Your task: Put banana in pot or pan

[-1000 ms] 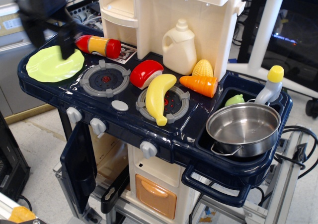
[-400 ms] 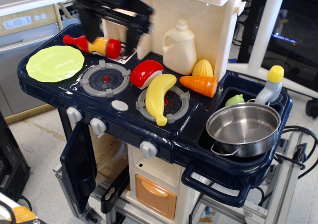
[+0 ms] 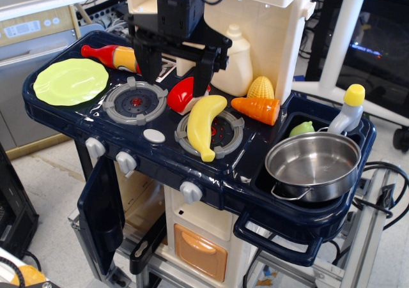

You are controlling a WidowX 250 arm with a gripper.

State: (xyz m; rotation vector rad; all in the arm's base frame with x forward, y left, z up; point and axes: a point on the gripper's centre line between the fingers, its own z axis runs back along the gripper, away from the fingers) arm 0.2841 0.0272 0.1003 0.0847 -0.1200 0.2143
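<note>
The yellow banana [image 3: 204,124] lies on the right burner of the toy stove, pointing toward the front. The shiny steel pan [image 3: 313,165] sits empty in the sink recess at the right, its wire handle toward the front. My black gripper [image 3: 176,68] hangs open above the stove, behind and left of the banana, its two fingers spread over the red-and-white food piece [image 3: 183,94]. It holds nothing.
A light-green plate [image 3: 70,82] lies at the far left. A red and yellow bottle [image 3: 115,55], a cream jug [image 3: 234,71], a corn cob [image 3: 261,87] and an orange carrot [image 3: 257,108] stand behind the burners. A yellow-capped bottle [image 3: 348,109] stands behind the pan.
My gripper has swept from the far left over the plate rightward to above the red food piece, close to the banana. No object has moved.
</note>
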